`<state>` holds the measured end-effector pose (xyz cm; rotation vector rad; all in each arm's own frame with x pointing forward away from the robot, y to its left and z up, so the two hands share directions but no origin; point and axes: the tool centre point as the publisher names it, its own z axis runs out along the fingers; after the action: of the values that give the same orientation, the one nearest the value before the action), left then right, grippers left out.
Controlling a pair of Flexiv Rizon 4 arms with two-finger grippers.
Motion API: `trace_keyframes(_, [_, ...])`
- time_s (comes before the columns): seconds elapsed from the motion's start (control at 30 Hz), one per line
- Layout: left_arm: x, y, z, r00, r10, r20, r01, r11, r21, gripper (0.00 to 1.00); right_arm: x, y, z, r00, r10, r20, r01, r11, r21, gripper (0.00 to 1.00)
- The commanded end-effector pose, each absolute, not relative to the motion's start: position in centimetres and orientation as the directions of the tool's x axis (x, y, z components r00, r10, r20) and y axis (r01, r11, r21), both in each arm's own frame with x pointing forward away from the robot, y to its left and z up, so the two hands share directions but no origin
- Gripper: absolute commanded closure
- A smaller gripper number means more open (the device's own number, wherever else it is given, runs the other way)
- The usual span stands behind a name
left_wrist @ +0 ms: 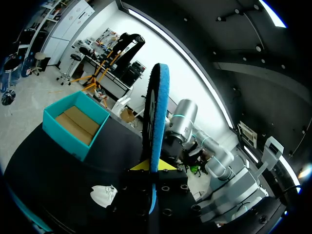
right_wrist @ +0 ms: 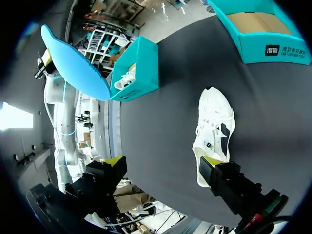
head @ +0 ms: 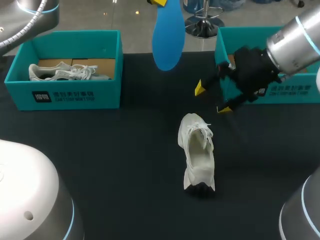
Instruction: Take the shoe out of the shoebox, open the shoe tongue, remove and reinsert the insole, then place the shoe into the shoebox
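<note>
left gripper (left_wrist: 152, 168) grasps the insole (head: 167, 37) above the shoe (head: 197, 150), right gripper (head: 212, 98) spread: reinsertion could shove the unheld shoe aside.

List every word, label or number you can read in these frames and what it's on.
Left shoebox, front wall: dark square logo and two rows of dark print, too small to read.
Right shoebox, front wall: same kind of label, unreadable.
White shoe: small dark mark, too blurred to read.
Blue insole: no print shows.
</note>
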<state>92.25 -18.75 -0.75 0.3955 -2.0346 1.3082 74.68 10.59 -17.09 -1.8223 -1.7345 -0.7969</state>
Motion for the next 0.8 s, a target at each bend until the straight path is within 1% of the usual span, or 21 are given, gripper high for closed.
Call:
trace_keyframes(0.03, [92.3,-18.7,-0.8,-0.725,0.103,0.681,-0.576,0.451,-0.682,1.0,74.0,10.5,-16.6,-0.034,0.494,0.869,0.986,-0.124,0.109,0.0])
trace_keyframes(0.17, [92.3,-18.7,-0.8,-0.725,0.103,0.681,-0.576,0.451,-0.682,1.0,74.5,11.5,-15.3,-0.072,0.404,0.912,0.989,-0.091,0.118,0.0])
trace_keyframes(0.37, [92.3,-18.7,-0.8,-0.725,0.103,0.681,-0.576,0.451,-0.682,1.0,75.2,12.9,-14.0,-0.115,0.39,0.914,0.99,-0.025,0.136,0.0])
trace_keyframes(0.47, [92.3,-18.7,-0.8,-0.725,0.103,0.681,-0.576,0.451,-0.682,1.0,75.4,13.1,-13.7,-0.12,0.402,0.908,0.99,-0.013,0.137,0.0])
trace_keyframes(0.63, [92.3,-18.7,-0.8,-0.725,0.103,0.681,-0.576,0.451,-0.682,1.0,75.9,13.0,-13.7,-0.071,0.435,0.898,0.995,-0.029,0.092,0.0])
trace_keyframes(0.73, [92.3,-18.7,-0.8,-0.725,0.103,0.681,-0.576,0.451,-0.682,1.0,76.3,12.8,-13.5,-0.025,0.448,0.894,0.996,-0.069,0.063,0.0])
trace_keyframes(0.8, [92.3,-18.7,-0.8,-0.725,0.103,0.681,-0.576,0.451,-0.682,1.0,76.7,12.4,-13.2,0.019,0.435,0.9,0.991,-0.127,0.04,0.0])
